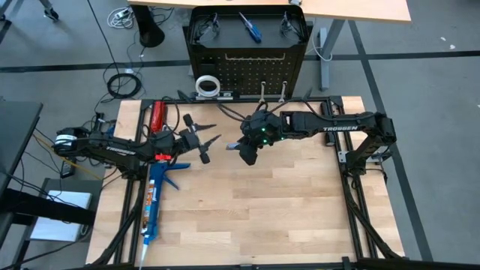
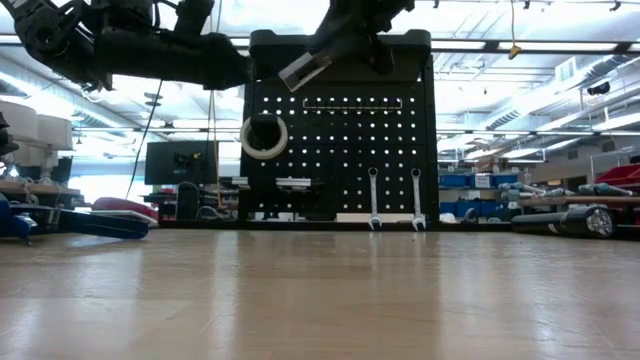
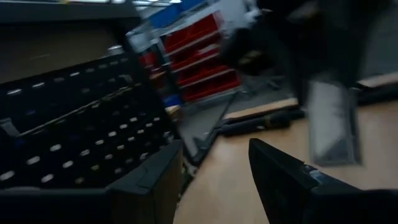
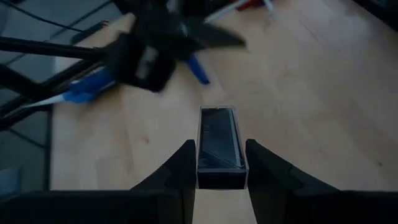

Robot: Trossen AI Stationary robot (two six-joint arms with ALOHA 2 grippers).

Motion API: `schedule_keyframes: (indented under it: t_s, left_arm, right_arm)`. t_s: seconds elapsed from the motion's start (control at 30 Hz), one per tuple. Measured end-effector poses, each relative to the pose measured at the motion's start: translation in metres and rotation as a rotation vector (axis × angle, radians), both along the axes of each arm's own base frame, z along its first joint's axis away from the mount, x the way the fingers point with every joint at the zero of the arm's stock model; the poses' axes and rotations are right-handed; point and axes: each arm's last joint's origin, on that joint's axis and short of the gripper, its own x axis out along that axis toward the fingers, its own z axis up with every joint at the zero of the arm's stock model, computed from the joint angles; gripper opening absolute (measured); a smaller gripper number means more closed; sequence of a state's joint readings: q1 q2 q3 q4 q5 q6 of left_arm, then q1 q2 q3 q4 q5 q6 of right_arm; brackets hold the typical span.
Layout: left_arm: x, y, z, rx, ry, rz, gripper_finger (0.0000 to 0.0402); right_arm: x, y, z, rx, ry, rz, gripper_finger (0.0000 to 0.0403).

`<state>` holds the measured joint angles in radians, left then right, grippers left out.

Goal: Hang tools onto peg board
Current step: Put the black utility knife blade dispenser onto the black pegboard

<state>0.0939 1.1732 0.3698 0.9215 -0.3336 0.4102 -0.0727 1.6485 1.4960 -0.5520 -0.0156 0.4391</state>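
Across the lower two thirds of the high view, the pale wooden table (image 1: 247,202) is seen, with the black peg board (image 1: 247,64) standing at its far edge, at top centre of the frame. On the board in the low view, a white tape roll (image 2: 263,137) is hung at upper left and two silver wrenches (image 2: 373,199) are hung side by side at lower right, their heads reaching down close to the tabletop. Along the board's top in the high view, a blue-handled screwdriver (image 1: 250,28) is seen between two pairs of black-framed safety glasses (image 1: 205,28). At lower left of the high view, a long blue caulking gun (image 1: 154,201) is laid on the table, and a red-handled tool (image 1: 157,117) is seen above it near the table's left edge. The right gripper (image 1: 248,151) is held above the table near the centre, and its fingers are clamped on a small black rectangular case with a clear edge (image 4: 219,148), which is shown end-on at the centre of the right wrist view. The left gripper (image 1: 208,145) is held beside it, apart from it, with its fingers (image 3: 283,171) spread and nothing between them.
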Motion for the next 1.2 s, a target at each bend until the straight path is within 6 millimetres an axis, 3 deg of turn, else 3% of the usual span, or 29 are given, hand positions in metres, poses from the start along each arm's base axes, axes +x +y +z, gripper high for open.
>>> schedule_keyframes:
  t_s: [0.37, 0.73, 0.97, 1.2]
  left_arm:
    - [-0.006, -0.003, 0.003, -0.047, -0.089, 0.201, 0.0193]
    - [-0.050, -0.009, -0.012, 0.019, -0.350, 0.207, 0.0193]
    - [-0.053, -0.008, -0.012, 0.037, -0.333, 0.273, 0.0193]
    - [-0.054, -0.010, -0.010, 0.034, -0.340, 0.267, 0.0193]
  right_arm:
    - [-0.020, 0.004, 0.010, -0.235, 0.061, -0.318, 0.0117]
    - [-0.047, 0.015, 0.022, -0.444, 0.124, -0.519, 0.0117]
    - [-0.058, 0.013, 0.017, -0.526, 0.212, -0.609, 0.0117]
    - [-0.084, 0.010, 0.003, -0.575, 0.283, -0.720, 0.0117]
